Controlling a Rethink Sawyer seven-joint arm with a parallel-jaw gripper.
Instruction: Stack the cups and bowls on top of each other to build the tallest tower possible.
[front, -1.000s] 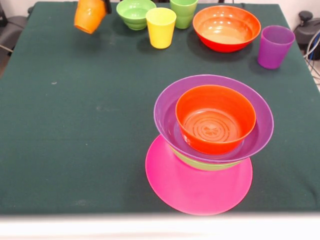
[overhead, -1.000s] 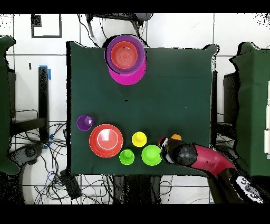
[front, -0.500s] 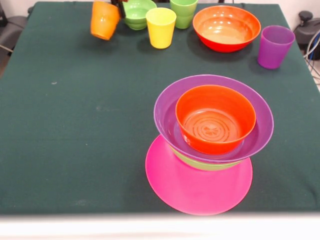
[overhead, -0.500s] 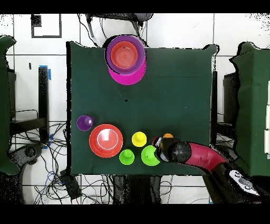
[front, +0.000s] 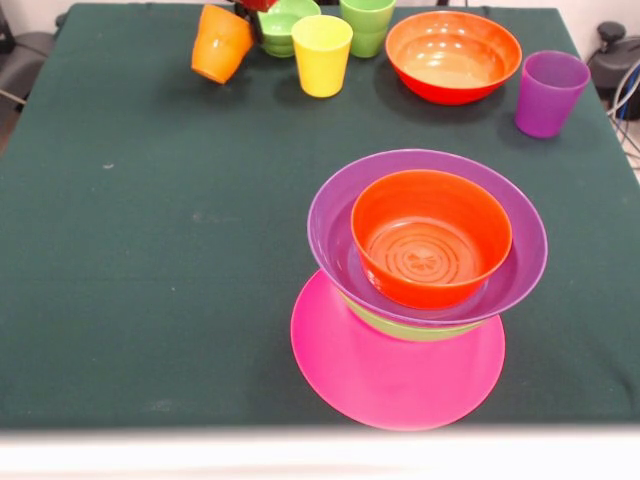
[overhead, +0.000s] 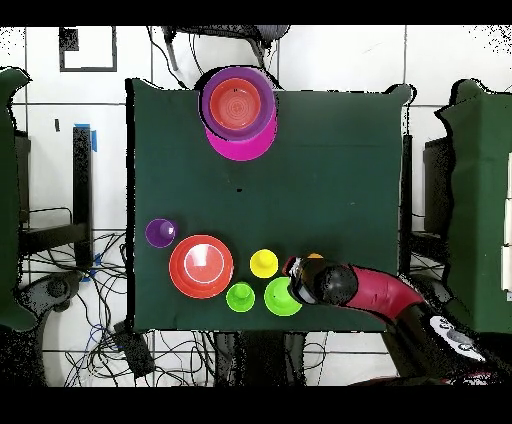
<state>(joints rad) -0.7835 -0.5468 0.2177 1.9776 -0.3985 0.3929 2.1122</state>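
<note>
Claw (front: 243, 18) at 11 o'clock grips the tilted orange cup (front: 220, 44), probably bound for the tower (front: 420, 270).

Dark green table (overhead: 330, 160) on white tiled floor (overhead: 460, 55), cables (overhead: 180, 350) trailing.

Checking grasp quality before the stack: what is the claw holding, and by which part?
The orange cup, tilted above the table, gripped near its rim.

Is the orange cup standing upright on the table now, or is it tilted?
Tilted. In the front view the orange cup leans with its rim toward the upper right, beside the gripper.
</note>
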